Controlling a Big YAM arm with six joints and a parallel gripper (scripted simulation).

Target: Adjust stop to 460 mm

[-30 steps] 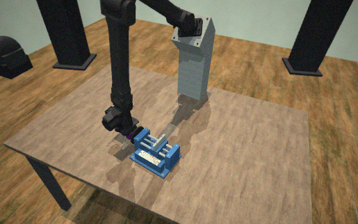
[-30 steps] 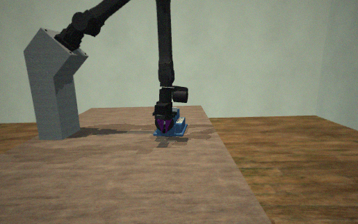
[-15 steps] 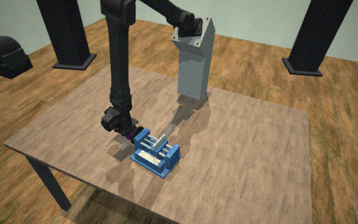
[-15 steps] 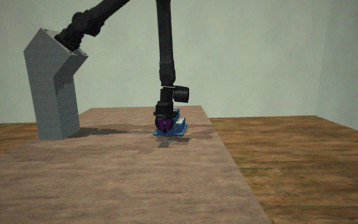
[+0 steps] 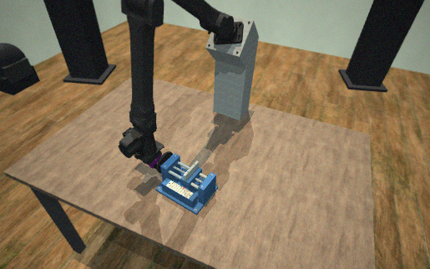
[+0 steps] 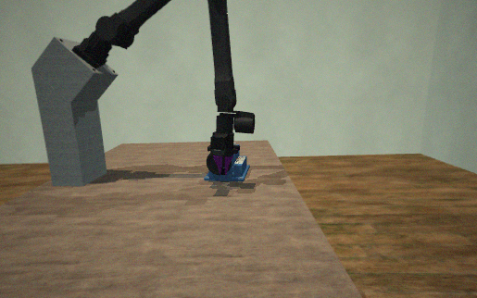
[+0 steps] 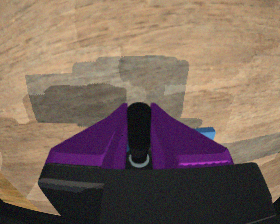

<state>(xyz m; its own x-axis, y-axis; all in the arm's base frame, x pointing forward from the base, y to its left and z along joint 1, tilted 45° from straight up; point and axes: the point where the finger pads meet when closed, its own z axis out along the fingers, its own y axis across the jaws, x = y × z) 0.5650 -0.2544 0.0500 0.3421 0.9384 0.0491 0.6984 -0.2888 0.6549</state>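
Wooden tabletop [image 5: 289, 188] [image 6: 135, 241] [image 7: 231, 60] | top only: pale stop [image 5: 191, 170], printed scale [image 5: 179, 189] | wrist: gripper [image 5: 160, 162] [image 6: 222, 171] [image 7: 139, 110] clenched on black handwheel [image 5: 167, 157] [image 6: 212, 163] [image 7: 139, 125]

A brown, rectangular wood-grain table [image 5: 293, 180] [image 6: 158, 241] [image 7: 216, 45] directly carries 1 blue, rectangular flat-based fixture [image 5: 179, 200] [image 6: 240, 177] and, apart from it, 1 grey, angular-topped pedestal [image 5: 231, 89] [image 6: 58, 125]

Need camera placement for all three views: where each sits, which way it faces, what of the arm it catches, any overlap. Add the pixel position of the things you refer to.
Top: high above the table [image 5: 293, 167] [image 6: 126, 241], angled down at the blue fixture [image 5: 207, 190] [image 6: 242, 178]; shows most of the arm, elbow partly cropped.
Exterior: low, off one table end, looking along it; pedestal [image 5: 231, 92] [image 6: 61, 125] left, elbow cropped.
Wrist: on the arm, facing out past purple fingers pinching the black handwheel [image 7: 139, 122] rim.
Shared: top and exterior both show pedestal and fixture.
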